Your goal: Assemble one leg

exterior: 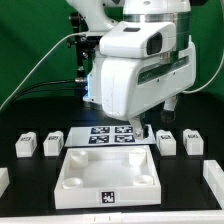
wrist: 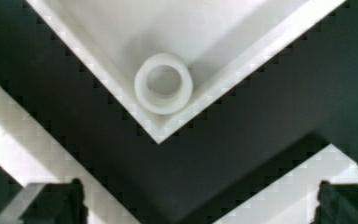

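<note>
Two small white legs with tags stand at the exterior view's left (exterior: 25,145) (exterior: 53,143) and two at its right (exterior: 167,143) (exterior: 192,141), all on the black table. The large white square panel (exterior: 75,183) lies in front, between them. My gripper (exterior: 150,125) hangs over the panel's near right corner. In the wrist view the gripper (wrist: 197,205) is open and empty. Its dark fingers (wrist: 51,205) stand wide apart. Below them is a panel corner with a round hole (wrist: 165,83). No leg shows in the wrist view.
The marker board (exterior: 112,133) lies behind the panel, partly under the arm. White blocks sit at the exterior view's left edge (exterior: 3,180) and right edge (exterior: 213,185). A green backdrop and cables are behind.
</note>
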Controlling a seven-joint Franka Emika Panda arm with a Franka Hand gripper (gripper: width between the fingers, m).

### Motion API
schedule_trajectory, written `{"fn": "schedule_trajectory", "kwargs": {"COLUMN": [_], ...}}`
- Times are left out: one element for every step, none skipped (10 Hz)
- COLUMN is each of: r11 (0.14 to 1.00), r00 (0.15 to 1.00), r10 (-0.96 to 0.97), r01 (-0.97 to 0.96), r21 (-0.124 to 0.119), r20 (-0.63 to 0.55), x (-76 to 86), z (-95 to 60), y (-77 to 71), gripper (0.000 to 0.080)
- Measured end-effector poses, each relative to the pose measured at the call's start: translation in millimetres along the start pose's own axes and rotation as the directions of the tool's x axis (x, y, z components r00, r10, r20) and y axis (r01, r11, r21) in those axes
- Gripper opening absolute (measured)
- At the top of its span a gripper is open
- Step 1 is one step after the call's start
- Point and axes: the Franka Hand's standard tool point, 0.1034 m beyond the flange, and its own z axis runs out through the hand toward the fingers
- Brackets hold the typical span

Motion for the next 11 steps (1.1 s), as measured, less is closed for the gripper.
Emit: {"fn": "schedule_trajectory", "kwargs": {"r11": [1.0, 1.0, 1.0, 1.0, 1.0, 1.0, 1.0, 1.0, 1.0, 1.0, 1.0], "r00": [1.0, 1.0, 1.0, 1.0, 1.0, 1.0, 1.0, 1.0, 1.0, 1.0, 1.0], "r10": [0.0, 0.0, 0.0, 0.0, 0.0, 0.0, 0.0, 0.0, 0.0, -0.011, -0.011], "r01": [0.0, 0.0, 0.0, 0.0, 0.0, 0.0, 0.0, 0.0, 0.0, 0.011, 0.011], "r21": [0.0, 0.0, 0.0, 0.0, 0.0, 0.0, 0.0, 0.0, 0.0, 0.0, 0.0], "r20": [0.0, 0.0, 0.0, 0.0, 0.0, 0.0, 0.0, 0.0, 0.0, 0.0, 0.0], "x": [0.0, 0.0, 0.0, 0.0, 0.0, 0.0, 0.0, 0.0, 0.0, 0.0, 0.0], "z": [0.0, 0.0, 0.0, 0.0, 0.0, 0.0, 0.0, 0.0, 0.0, 0.0, 0.1], "y": [0.0, 0.0, 0.0, 0.0, 0.0, 0.0, 0.0, 0.0, 0.0, 0.0, 0.0], "gripper": [0.065, 0.065, 0.065, 0.065, 0.065, 0.065, 0.065, 0.065, 0.065, 0.065, 0.065]}}
